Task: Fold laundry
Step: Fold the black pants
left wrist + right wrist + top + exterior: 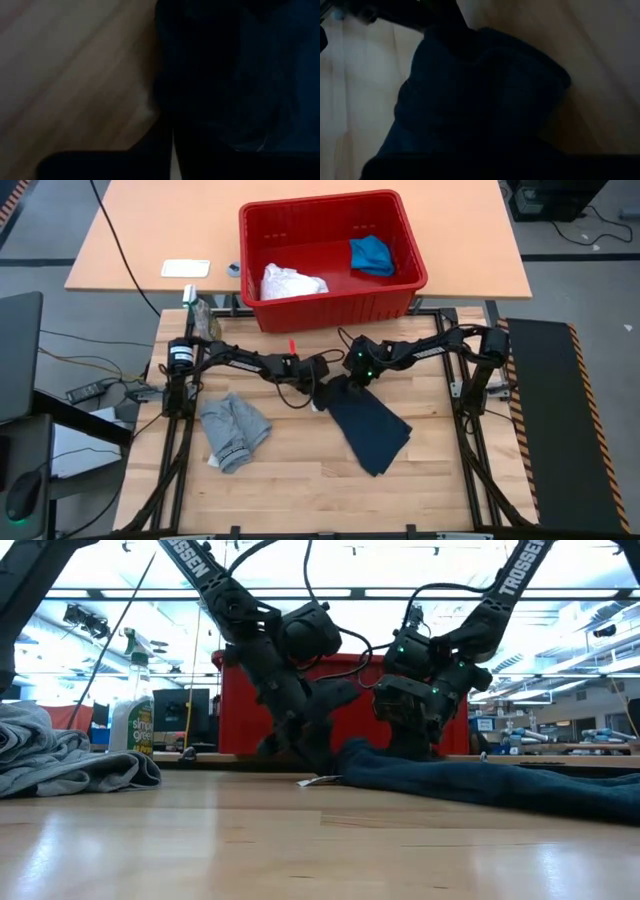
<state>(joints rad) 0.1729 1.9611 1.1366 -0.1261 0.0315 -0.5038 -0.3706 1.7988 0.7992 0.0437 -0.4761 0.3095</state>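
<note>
The navy garment (372, 428) lies spread on the wooden table, running from the middle toward the near right. Both grippers sit at its far end. My left gripper (323, 387) comes in from the left and is shut at the garment's far left corner. My right gripper (356, 383) comes in from the right and is shut on the far edge beside it. A grey T-shirt (235, 430) lies crumpled on the table's left part. A white cloth (290, 282) and a bright blue garment (371, 255) lie in the red basket (330, 305). My left gripper is shut on the navy garment's far left corner (200, 115), slanting down from the table's left and far side. The fingers themselves hide the exact hold. The cloth still lies on the table there (345, 765). My right gripper is shut on the navy garment's far edge (485, 45), slanting down from the table's right and far side. The cloth bunches up in front of the fingers. The rest of the garment (500, 785) lies flat on the table.
The red basket stands on the orange table beyond the far edge. A spray bottle (131, 710) stands at the far left corner. Bare wood (300, 480) lies along the near edge, between the grey T-shirt and the navy garment.
</note>
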